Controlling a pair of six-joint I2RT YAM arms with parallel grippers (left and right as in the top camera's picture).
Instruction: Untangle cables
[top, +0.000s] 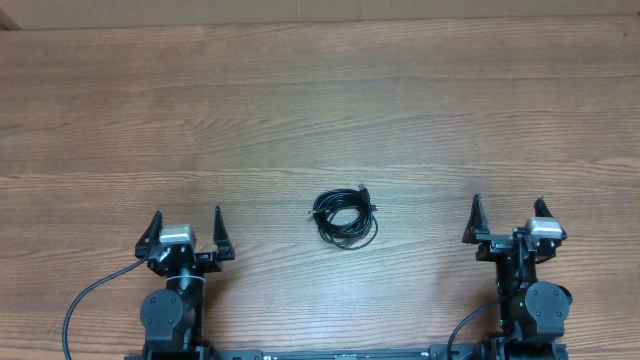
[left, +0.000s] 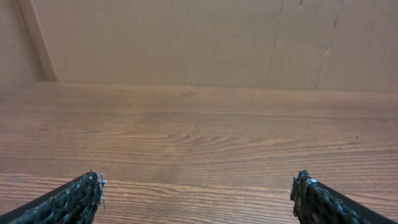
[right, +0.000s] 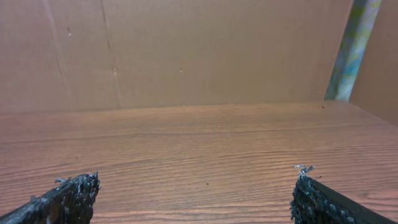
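The cables (top: 346, 216) lie in one small black coil on the wooden table (top: 320, 100), near the middle, with a plug end sticking out at its upper right. My left gripper (top: 187, 222) is open and empty at the near left, well to the left of the coil. My right gripper (top: 508, 210) is open and empty at the near right, well to the right of it. In the left wrist view my left gripper (left: 198, 182) shows only bare wood between its fingers. The right wrist view shows the same for my right gripper (right: 198, 180). The coil is out of both wrist views.
A brown cardboard wall (left: 205, 37) stands along the table's far edge; it also shows in the right wrist view (right: 186, 50). A thick black arm wire (top: 85, 300) loops at the near left, and another arm wire (top: 462, 328) runs at the near right.
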